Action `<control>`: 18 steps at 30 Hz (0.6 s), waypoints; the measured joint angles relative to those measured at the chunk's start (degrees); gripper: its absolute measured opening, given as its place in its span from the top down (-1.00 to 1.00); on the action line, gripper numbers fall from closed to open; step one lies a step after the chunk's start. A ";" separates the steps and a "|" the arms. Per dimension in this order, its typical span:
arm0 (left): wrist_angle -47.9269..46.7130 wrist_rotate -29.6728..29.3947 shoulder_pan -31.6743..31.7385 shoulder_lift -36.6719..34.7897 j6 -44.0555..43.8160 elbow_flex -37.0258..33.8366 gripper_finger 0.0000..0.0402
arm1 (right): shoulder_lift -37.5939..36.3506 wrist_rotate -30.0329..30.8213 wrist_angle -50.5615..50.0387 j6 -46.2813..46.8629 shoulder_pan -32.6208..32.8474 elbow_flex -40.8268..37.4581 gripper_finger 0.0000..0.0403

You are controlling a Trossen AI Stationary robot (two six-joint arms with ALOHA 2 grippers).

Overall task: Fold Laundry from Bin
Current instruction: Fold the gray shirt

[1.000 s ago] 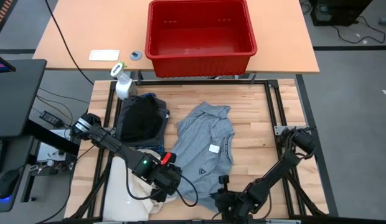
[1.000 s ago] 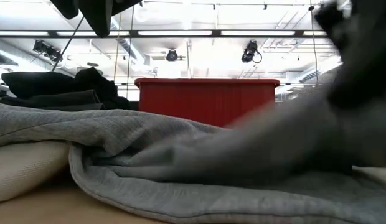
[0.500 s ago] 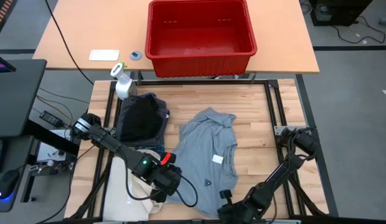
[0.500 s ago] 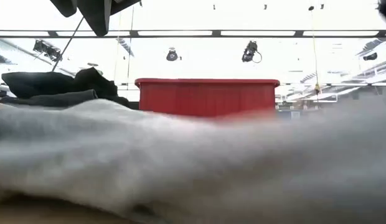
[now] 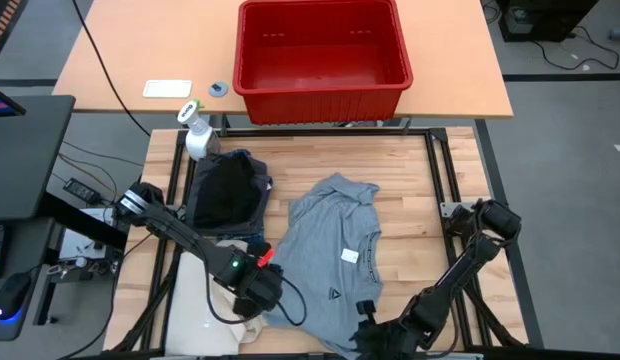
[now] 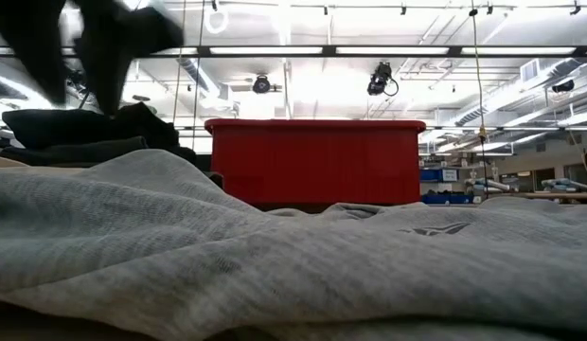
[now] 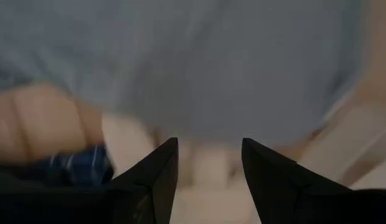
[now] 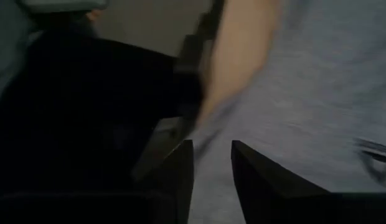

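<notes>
1. Grey shirt (image 5: 335,250): spread flat on wooden table (image 5: 410,190), collar end toward right side of table, white tag and small logo facing up.
2. Red bin: well apart from grey shirt, on separate tan surface beyond it.
3. Dark garment pile (image 5: 226,190): just beside grey shirt, near spray bottle (image 5: 196,132).
4. Cream tote bag (image 5: 205,300): beside grey shirt's hem, under left arm.
5. Left gripper (image 7: 208,163): at grey shirt's hem corner, fingers parted, nothing between them.
6. Right gripper (image 8: 211,163): at grey shirt's near sleeve; narrow gap between fingers, no cloth pinched.
</notes>
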 joint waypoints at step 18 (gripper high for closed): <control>16.79 -8.02 -4.42 0.07 22.56 -16.94 0.10 | -0.73 15.85 -13.47 6.79 0.11 0.02 0.34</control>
